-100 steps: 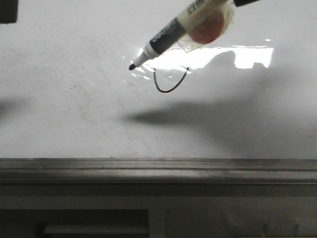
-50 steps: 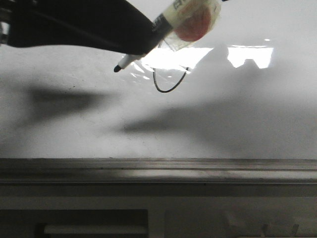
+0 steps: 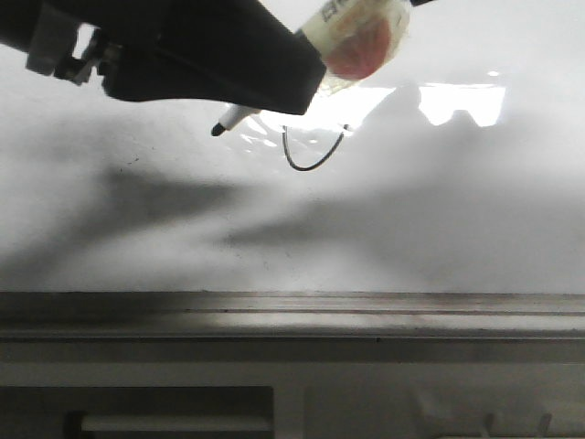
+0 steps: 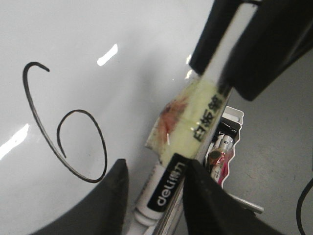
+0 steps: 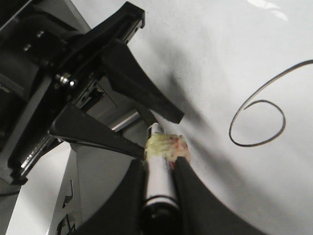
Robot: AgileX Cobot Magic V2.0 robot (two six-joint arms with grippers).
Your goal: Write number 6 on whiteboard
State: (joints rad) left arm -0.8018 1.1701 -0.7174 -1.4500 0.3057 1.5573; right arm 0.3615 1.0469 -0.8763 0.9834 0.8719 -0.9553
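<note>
6 [image 4: 63, 129]: drawn, beside marker [image 4: 195, 122] tip
Right gripper [image 5: 159, 169]: clamps marker
Left gripper [image 4: 154, 196]: parted astride marker

The front view looks forward and low across the whiteboard [image 3: 137, 247] from past its grey ledge [image 3: 292, 315]. Both wrist views sit close above the board, looking down along the marker [image 4: 195, 127] (shared by all three) and the number 6 [image 4: 68, 132].

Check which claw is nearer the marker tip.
Left. The left claw straddles the marker just behind its tip; the right claw grips its far end.
</note>
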